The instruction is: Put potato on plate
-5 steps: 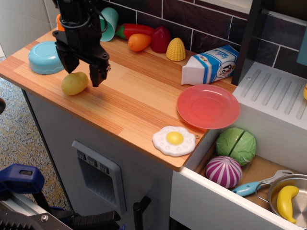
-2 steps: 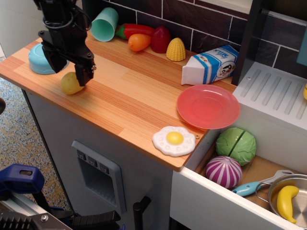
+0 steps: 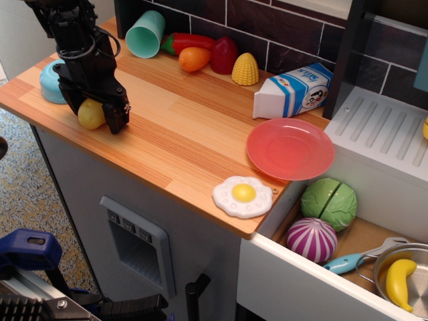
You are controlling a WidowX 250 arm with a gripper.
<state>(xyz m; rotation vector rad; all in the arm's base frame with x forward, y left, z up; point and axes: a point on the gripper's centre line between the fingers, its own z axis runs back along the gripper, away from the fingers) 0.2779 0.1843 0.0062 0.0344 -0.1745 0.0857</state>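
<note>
The small yellow potato (image 3: 89, 115) lies on the wooden counter near its front left edge. My black gripper (image 3: 94, 111) is lowered over it with its jaws standing on either side of the potato, still spread wide. One finger (image 3: 116, 115) touches the counter to the right of the potato; the other is partly hidden behind it. The pinkish-red plate (image 3: 290, 148) lies empty at the counter's right end, far from the gripper.
A light-blue bowl (image 3: 49, 79) sits just behind the gripper. A teal cup (image 3: 146, 33), red pepper (image 3: 190, 41), orange vegetable (image 3: 194, 59), corn (image 3: 245, 69) and milk carton (image 3: 294, 90) line the back. A fried egg (image 3: 243, 196) lies at the front edge, with the open drawer (image 3: 321, 221) to the right.
The gripper has moved left and down, from beside the potato to straddling it. The potato has shifted slightly left toward the bowl.
</note>
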